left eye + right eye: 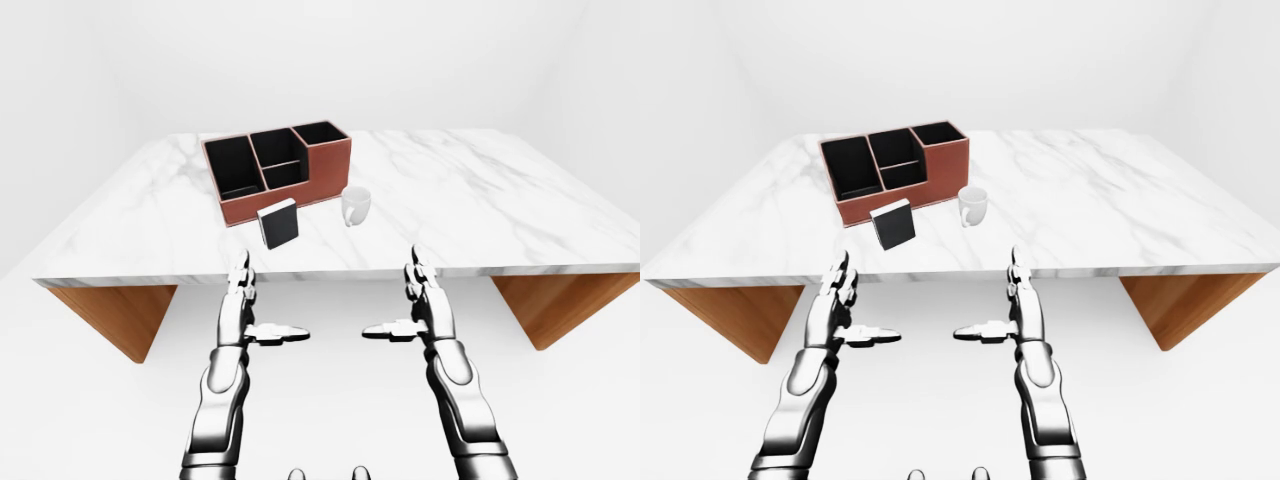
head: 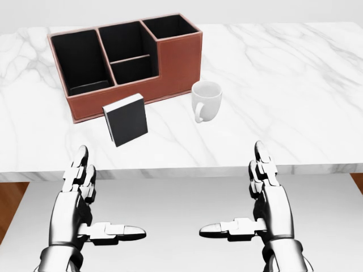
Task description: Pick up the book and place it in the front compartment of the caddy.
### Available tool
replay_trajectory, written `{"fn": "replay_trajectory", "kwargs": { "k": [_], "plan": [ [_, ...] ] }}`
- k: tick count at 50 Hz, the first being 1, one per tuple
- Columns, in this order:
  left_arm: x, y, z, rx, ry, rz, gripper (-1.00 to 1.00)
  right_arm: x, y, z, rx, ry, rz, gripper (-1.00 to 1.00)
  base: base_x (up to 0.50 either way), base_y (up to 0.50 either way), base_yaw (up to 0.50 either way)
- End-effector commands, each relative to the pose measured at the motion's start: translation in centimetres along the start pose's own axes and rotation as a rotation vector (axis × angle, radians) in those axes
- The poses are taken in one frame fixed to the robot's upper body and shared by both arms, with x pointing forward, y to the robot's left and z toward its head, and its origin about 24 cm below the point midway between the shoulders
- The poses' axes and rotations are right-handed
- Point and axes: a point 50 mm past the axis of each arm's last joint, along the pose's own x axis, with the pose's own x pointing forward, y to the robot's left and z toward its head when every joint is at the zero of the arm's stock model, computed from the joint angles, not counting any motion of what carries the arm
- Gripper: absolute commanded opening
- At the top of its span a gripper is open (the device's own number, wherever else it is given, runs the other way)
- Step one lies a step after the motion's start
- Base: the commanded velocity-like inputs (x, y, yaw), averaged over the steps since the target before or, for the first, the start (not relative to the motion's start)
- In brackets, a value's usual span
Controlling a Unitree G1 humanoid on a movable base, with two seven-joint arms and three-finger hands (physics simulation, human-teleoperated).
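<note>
Two silver robot hands are raised below the near edge of a white marble worktop (image 2: 295, 73), neither touching anything.

At the lower left of the head view, the left robot hand (image 2: 85, 198) has its fingers straight and pointing up toward the worktop edge, with the thumb stretched sideways toward the middle of the frame. It is released and empty, well short of the things on the worktop, which suggests a ready pose ahead of a reach.

Above it, in the upper left of the head view, sits the caddy (image 2: 170, 62), a reddish-brown box with black-lined compartments: one tall on the left, a split pair in the middle, one at the right end. Its open tops face upward, so anything must be lowered in from above.

Just below the caddy's lower wall stands the book (image 2: 126, 120), dark-covered with a pale page edge, upright and slightly tilted, close to the caddy. I cannot tell whether they touch. Standing like this, its sides look free to be pinched.

Right of the book, near the caddy's right end, a white mug (image 2: 205, 97) stands upright, handle on its left.

At the lower right, the right robot hand (image 2: 264, 195) mirrors the left: fingers extended, thumb pointing inward, released and empty.
</note>
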Motion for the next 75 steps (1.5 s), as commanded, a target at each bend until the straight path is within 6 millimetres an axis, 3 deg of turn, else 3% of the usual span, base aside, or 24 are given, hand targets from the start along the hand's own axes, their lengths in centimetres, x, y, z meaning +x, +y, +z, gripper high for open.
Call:
{"fn": "replay_trajectory", "kwargs": {
  "k": [1, 15, 29, 44, 48, 61, 75],
  "plan": [
    [0.1, 0.7, 0.0, -0.004, 0.005, -0.004, 1.00, -0.2, -0.6, 0.2, 0.000, -0.006, 0.009, 1.00, 0.00, 0.00, 0.00],
    [-0.2, 0.7, 1.3, 0.000, -0.006, -0.007, 1.00, -0.4, -0.5, 1.3, -0.003, -0.012, 0.015, 1.00, 0.00, 0.00, 0.00],
    [-0.8, 0.9, 5.7, 0.005, -0.194, -0.010, 1.00, -0.6, -0.4, 3.7, -0.021, -0.107, 0.020, 1.00, 0.00, 0.00, 0.00],
    [-2.0, 1.3, 10.8, 0.030, -0.420, -0.007, 1.00, -2.0, -1.0, 10.5, -0.021, -0.410, 0.007, 1.00, 0.00, 0.00, 0.00],
    [-2.2, 1.5, 11.6, 0.037, -0.458, -0.003, 1.00, -2.3, -1.1, 11.3, -0.018, -0.446, 0.002, 1.00, 0.00, 0.00, 0.00],
    [-2.8, 1.6, 13.4, 0.055, -0.540, -0.002, 1.00, -3.1, -1.2, 12.6, 0.045, -0.513, 0.018, 1.00, 0.00, 0.00, 0.00],
    [-2.9, 1.4, 13.3, 0.063, -0.536, -0.010, 1.00, -3.0, -1.2, 12.4, 0.047, -0.499, 0.016, 1.00, 0.00, 0.47, 0.00]
  ]
}}
